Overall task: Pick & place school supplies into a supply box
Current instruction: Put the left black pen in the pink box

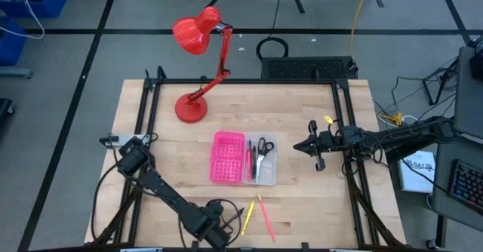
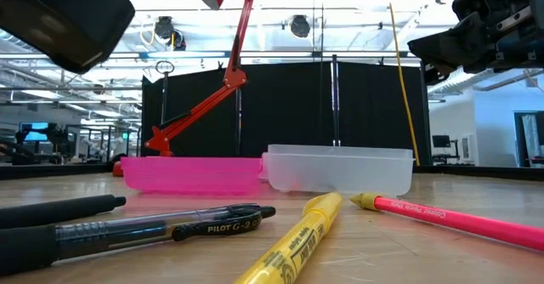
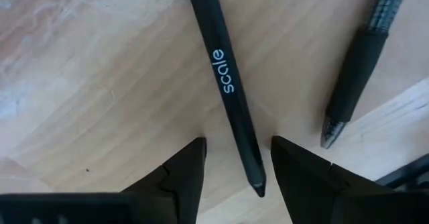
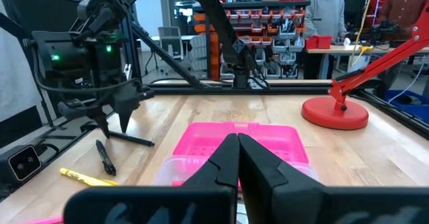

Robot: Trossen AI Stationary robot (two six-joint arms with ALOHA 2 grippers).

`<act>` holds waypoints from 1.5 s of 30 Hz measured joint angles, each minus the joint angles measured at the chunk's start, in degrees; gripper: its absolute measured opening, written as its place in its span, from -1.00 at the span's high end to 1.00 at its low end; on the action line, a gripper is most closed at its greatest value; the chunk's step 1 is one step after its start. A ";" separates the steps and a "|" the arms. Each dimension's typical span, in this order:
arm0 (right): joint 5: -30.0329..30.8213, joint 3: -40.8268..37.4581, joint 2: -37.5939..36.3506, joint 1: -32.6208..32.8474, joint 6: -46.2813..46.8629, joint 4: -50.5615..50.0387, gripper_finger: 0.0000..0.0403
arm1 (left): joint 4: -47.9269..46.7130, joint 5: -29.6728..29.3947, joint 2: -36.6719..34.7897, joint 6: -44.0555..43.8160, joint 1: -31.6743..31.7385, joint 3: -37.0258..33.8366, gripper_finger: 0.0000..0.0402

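Observation:
My left gripper [image 3: 238, 141] is open near the table's near edge, its fingers on either side of a black pen marked "scale" [image 3: 224, 76] lying flat on the wood; I see no touch. A second black pen [image 3: 358, 63] lies beside it. A yellow highlighter [image 1: 247, 216] and a pink pencil [image 1: 266, 216] lie nearby. The supply box [image 1: 228, 158] sits mid-table, its clear tray [image 1: 269, 178] holding scissors [image 1: 260, 148] and pens. My right gripper [image 4: 238, 158] is shut, up in the air to the right of the box.
A red desk lamp [image 1: 198, 33] stands with its base [image 1: 190, 109] on the far left part of the table. Black frame rails [image 1: 147, 109] run along both sides. People [image 4: 325, 9] stand at benches far behind the table. Bare wood lies between box and right gripper.

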 joint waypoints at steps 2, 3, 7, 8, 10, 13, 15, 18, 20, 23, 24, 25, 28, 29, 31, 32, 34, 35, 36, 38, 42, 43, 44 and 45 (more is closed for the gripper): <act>0.00 0.00 0.00 0.00 0.00 0.01 1.00 | -0.69 0.57 0.26 -0.02 0.33 -0.01 0.10; 0.01 0.00 0.00 0.00 0.00 0.01 1.00 | -1.33 0.46 0.27 -0.03 0.51 -0.01 0.10; 0.01 0.00 0.00 0.00 0.23 0.01 1.00 | -2.59 0.73 0.39 -0.71 1.38 -0.08 0.16; 0.00 0.00 0.00 0.00 0.51 0.01 1.00 | -2.65 0.87 0.43 -0.58 1.56 -0.11 0.21; 0.00 0.00 0.00 0.00 0.90 0.01 1.00 | -2.90 1.29 0.47 0.04 1.95 -0.18 0.36; 0.02 0.00 0.00 0.00 1.02 -0.05 1.00 | -3.14 1.92 0.51 0.36 2.65 -0.23 0.62; 0.02 -0.01 0.00 0.00 1.01 -0.19 1.00 | -3.22 2.02 0.51 1.41 2.99 -0.25 0.80; 0.01 0.00 0.00 0.00 0.59 -0.29 1.00 | -3.23 2.15 0.51 4.15 3.55 -0.27 0.90; 0.01 0.00 0.00 0.00 0.31 -0.63 1.00 | -3.21 2.31 0.51 4.35 4.04 -0.32 0.86; 0.02 -0.01 0.00 0.00 0.17 -1.17 1.00 | -3.19 2.30 -0.37 3.35 4.59 -0.37 0.79; 0.02 0.00 0.02 0.00 0.17 -1.33 1.00 | -3.12 1.72 -0.85 2.95 4.60 -0.44 0.80; 0.01 0.00 0.01 0.00 0.17 -1.52 1.00 | -3.13 0.62 -1.43 2.59 4.60 -0.58 0.83; 0.02 0.00 0.02 0.00 0.15 -1.90 1.00 | -3.82 -5.87 -3.82 0.62 4.38 -0.91 0.91; 0.02 0.00 0.02 0.00 0.03 -1.95 1.00 | -3.62 -7.54 -5.12 -0.42 4.36 -0.91 0.91; 0.02 0.00 0.02 0.00 -0.04 -2.24 1.00 | -3.09 -10.73 -7.82 -2.18 4.06 -0.61 0.91; 0.00 -0.02 0.04 0.00 -0.04 -2.28 1.00 | -2.93 -11.85 -8.99 -2.68 3.96 -0.58 0.91; 0.02 0.00 0.02 -0.01 -0.04 -2.26 1.00 | -1.97 -14.55 -10.49 -2.91 3.89 -0.62 0.88; 0.01 0.00 0.02 0.00 -0.04 -2.26 1.00 | -0.61 -15.87 -11.08 -2.90 4.20 -0.67 0.88; 0.02 0.00 0.02 0.00 -0.04 -2.26 1.00 | 1.34 -16.87 -11.74 -2.89 4.74 -0.67 0.88; 0.02 -0.02 0.03 -0.02 -0.04 -2.27 1.00 | 5.37 -17.21 -12.96 -2.10 6.71 -0.61 0.89; 0.00 0.00 0.17 -0.02 0.51 -2.35 1.00 | 14.78 -14.19 -13.74 3.31 11.83 -0.56 0.90; 0.00 -0.01 0.21 0.00 0.88 -2.44 1.00 | 17.22 -13.38 -13.74 4.56 13.39 -0.56 0.90; 0.00 0.00 0.22 -0.01 1.08 -2.56 1.00 | 19.16 -12.70 -13.74 5.97 14.86 -0.56 0.89; 0.00 0.00 0.26 0.00 1.10 -2.55 1.00 | 20.76 -11.99 -13.78 7.47 16.48 -0.56 0.89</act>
